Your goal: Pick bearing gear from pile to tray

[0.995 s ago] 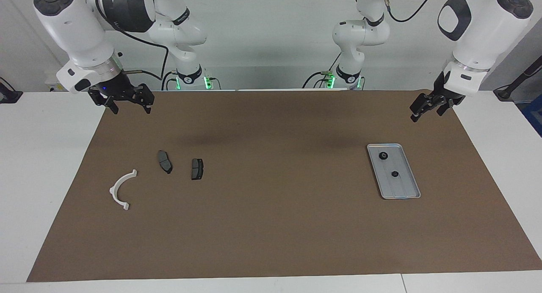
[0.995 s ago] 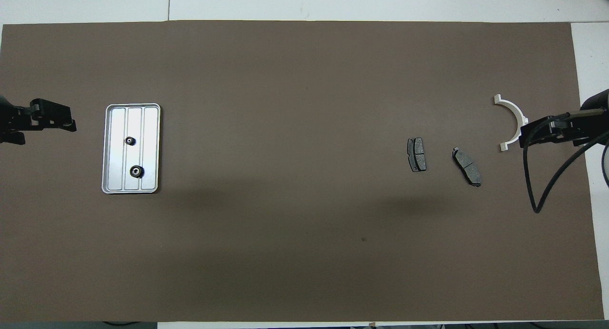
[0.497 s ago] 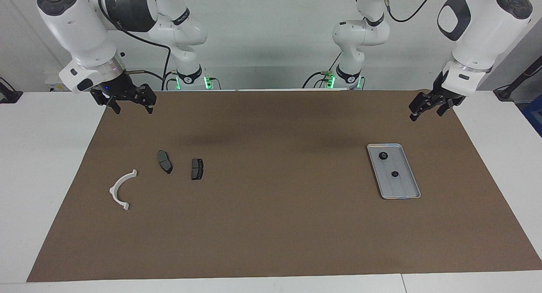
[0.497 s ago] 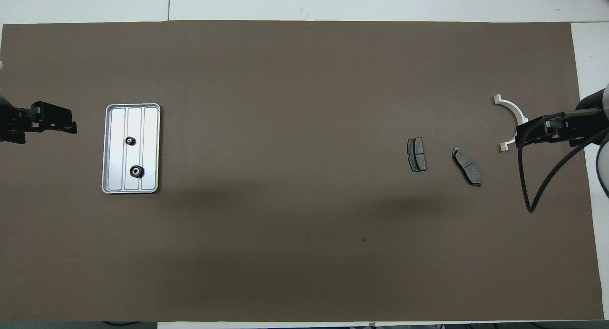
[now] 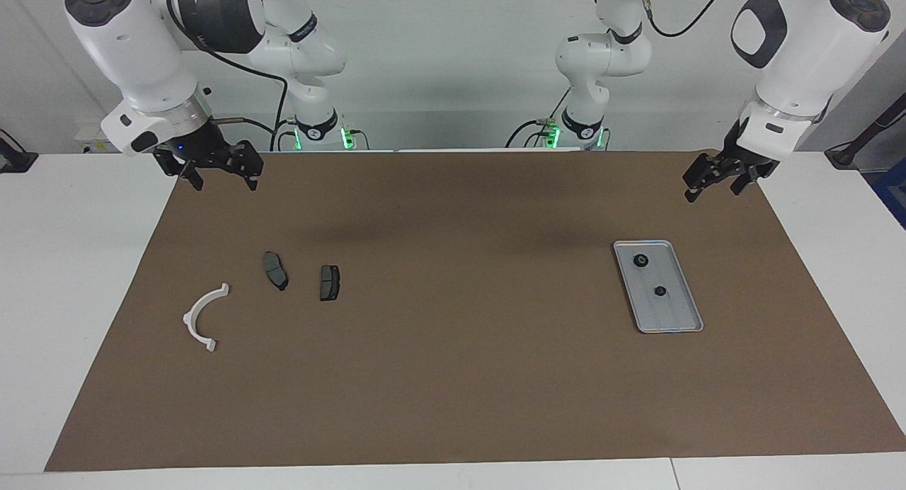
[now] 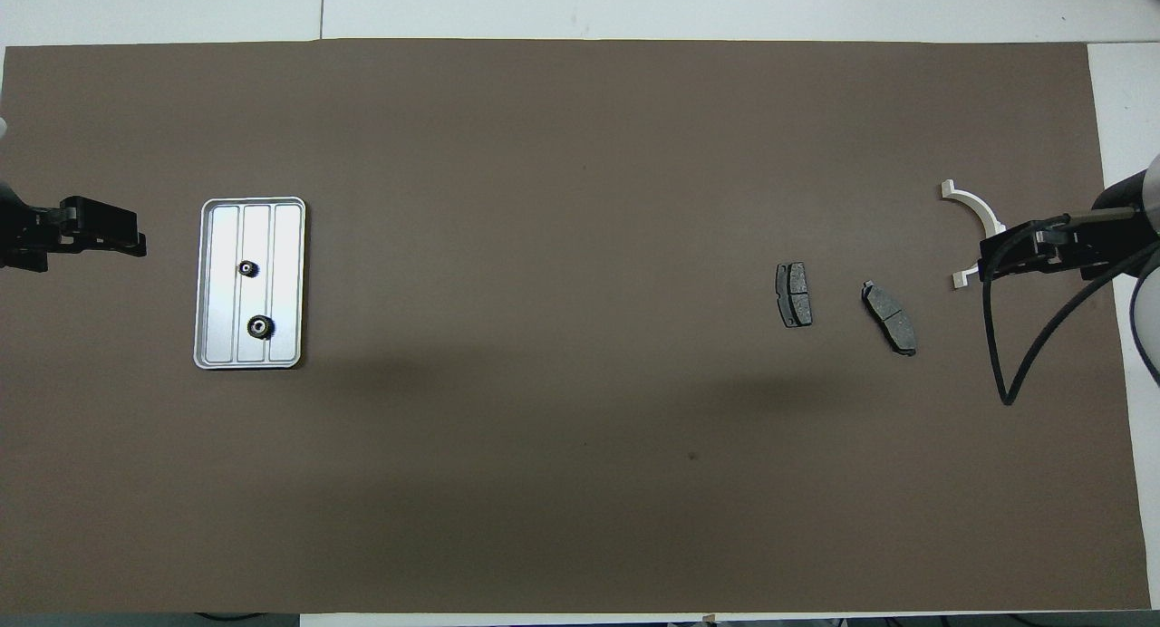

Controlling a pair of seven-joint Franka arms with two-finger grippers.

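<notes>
The silver tray (image 5: 674, 314) lies toward the left arm's end of the table and holds two small black bearing gears (image 5: 640, 260) (image 5: 660, 291). It also shows in the overhead view (image 6: 287, 246) with both gears (image 6: 247, 268) (image 6: 260, 326). The pile is a white half-ring bracket (image 5: 190, 318) (image 6: 974, 201) and two dark brake pads (image 5: 275, 270) (image 5: 329, 282) (image 6: 794, 294) (image 6: 889, 317). I see no loose gear among them. My right gripper (image 5: 219, 182) (image 6: 992, 257) is open and empty, raised over the mat's edge near the pile. My left gripper (image 5: 711, 185) (image 6: 136, 233) is open and empty, raised beside the tray.
A brown mat (image 5: 460, 377) covers most of the white table (image 5: 64, 263). A black cable (image 6: 1006, 382) hangs in a loop from the right gripper.
The right gripper has drifted slightly toward the table's middle. The left gripper has stayed in place. The parts and the tray have not moved.
</notes>
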